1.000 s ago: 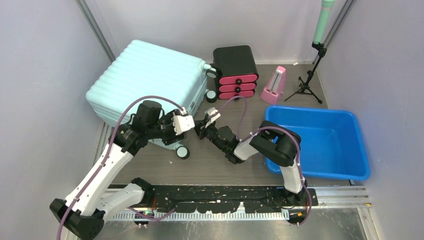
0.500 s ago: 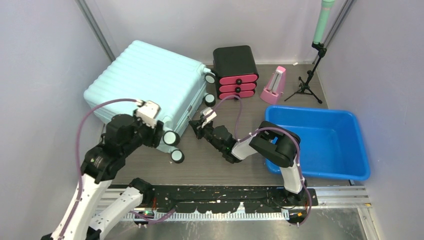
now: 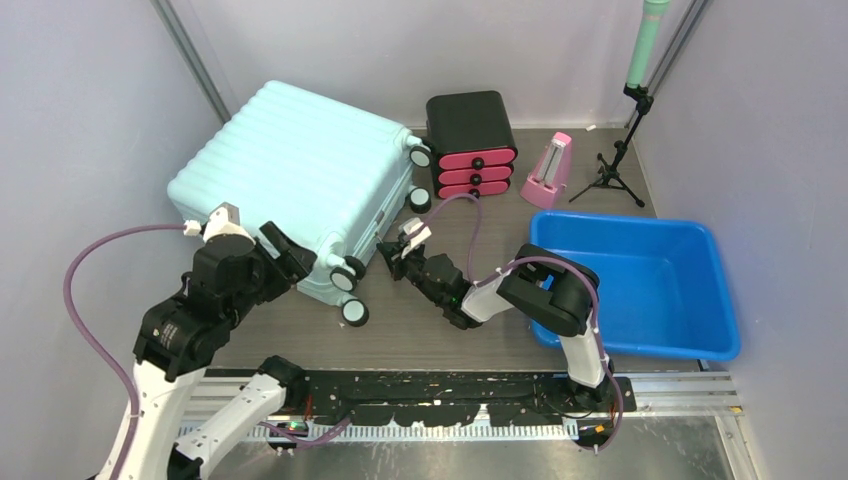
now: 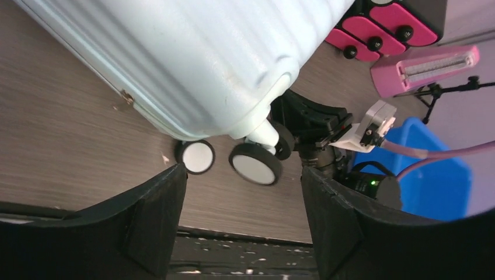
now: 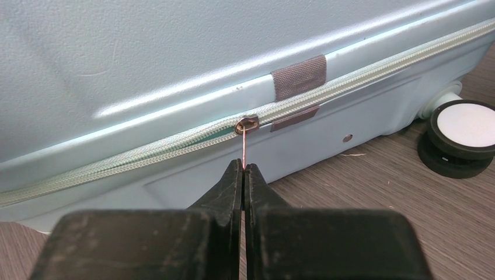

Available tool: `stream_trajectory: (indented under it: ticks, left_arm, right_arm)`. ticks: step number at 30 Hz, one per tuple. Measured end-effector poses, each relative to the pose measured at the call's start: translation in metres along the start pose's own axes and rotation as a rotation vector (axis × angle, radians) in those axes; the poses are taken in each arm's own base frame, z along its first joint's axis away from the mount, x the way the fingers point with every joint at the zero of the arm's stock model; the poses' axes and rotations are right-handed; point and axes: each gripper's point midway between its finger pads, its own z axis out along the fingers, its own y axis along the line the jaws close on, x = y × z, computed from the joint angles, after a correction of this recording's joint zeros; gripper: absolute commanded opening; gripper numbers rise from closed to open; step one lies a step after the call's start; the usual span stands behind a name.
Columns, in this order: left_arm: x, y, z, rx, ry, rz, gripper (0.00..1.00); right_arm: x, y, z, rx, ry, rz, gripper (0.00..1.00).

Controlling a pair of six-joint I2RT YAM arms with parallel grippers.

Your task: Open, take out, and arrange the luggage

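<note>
The luggage (image 3: 300,160), a pale mint ribbed hard-shell suitcase, lies flat at the back left with its lid down. Its black caster wheels (image 3: 353,312) point to the right. My right gripper (image 3: 392,255) is low at the suitcase's near side wall. In the right wrist view it (image 5: 243,166) is shut on the thin zipper pull (image 5: 244,146), which hangs from the slider (image 5: 246,123) on the zip track. My left gripper (image 3: 288,250) hovers at the suitcase's near-left corner. In the left wrist view it (image 4: 242,170) stands open and empty, with the wheels (image 4: 254,164) just beyond.
A black drawer box with pink drawers (image 3: 470,140) stands right of the suitcase, a pink wedge-shaped object (image 3: 548,172) beside it. A black tripod stand (image 3: 615,165) is at the back right. A blue tub (image 3: 640,280) sits at the right. Walls close in on both sides.
My left arm swung back to the left, away from the suitcase's wheel corner, and its jaws opened wider. The suitcase shifted slightly left. My right gripper followed it, holding the zipper pull.
</note>
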Motion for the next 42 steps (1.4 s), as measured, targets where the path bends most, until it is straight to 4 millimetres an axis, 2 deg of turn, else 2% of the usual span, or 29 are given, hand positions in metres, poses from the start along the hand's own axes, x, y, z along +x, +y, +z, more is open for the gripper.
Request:
stream_trajectory:
  ticks: [3,7,11,15,20,23,26,30,36,42]
  left_arm:
    - [0.009,0.000,0.003,-0.031,0.038,-0.124,0.75]
    - [0.028,0.008,0.017,-0.158,0.123,-0.252,0.79]
    - [0.038,0.014,0.028,-0.267,0.164,-0.332,0.85]
    - [0.047,0.013,0.038,-0.332,0.197,-0.369,0.87]
    - [0.064,-0.014,0.041,-0.342,0.234,-0.326,0.89]
    - [0.066,-0.035,0.042,-0.351,0.235,-0.317,0.89]
    - [0.065,-0.045,0.050,-0.386,0.214,-0.344,0.89]
    - [0.071,-0.042,0.063,-0.457,0.190,-0.361,0.89]
    - [0.072,-0.034,0.067,-0.520,0.156,-0.388,0.88]
    - [0.083,-0.017,0.078,-0.574,0.128,-0.393,0.83]
  right_arm:
    - [-0.001,0.000,0.000,0.000,-0.004,0.001,0.00]
    - [-0.002,0.001,0.000,0.000,-0.009,-0.001,0.00]
    - [-0.002,0.001,0.000,-0.001,-0.015,-0.012,0.00]
    - [-0.001,0.000,-0.001,-0.001,-0.021,-0.013,0.00]
    - [-0.001,0.000,-0.002,-0.003,-0.032,-0.010,0.00]
    - [0.000,-0.001,-0.004,-0.003,-0.035,-0.012,0.00]
    - [0.001,-0.002,-0.004,-0.004,-0.037,-0.015,0.00]
    - [0.001,-0.002,-0.004,-0.005,-0.043,-0.017,0.00]
    - [0.002,-0.001,-0.004,-0.009,-0.049,-0.020,0.00]
    - [0.002,-0.001,-0.004,-0.010,-0.053,-0.018,0.00]
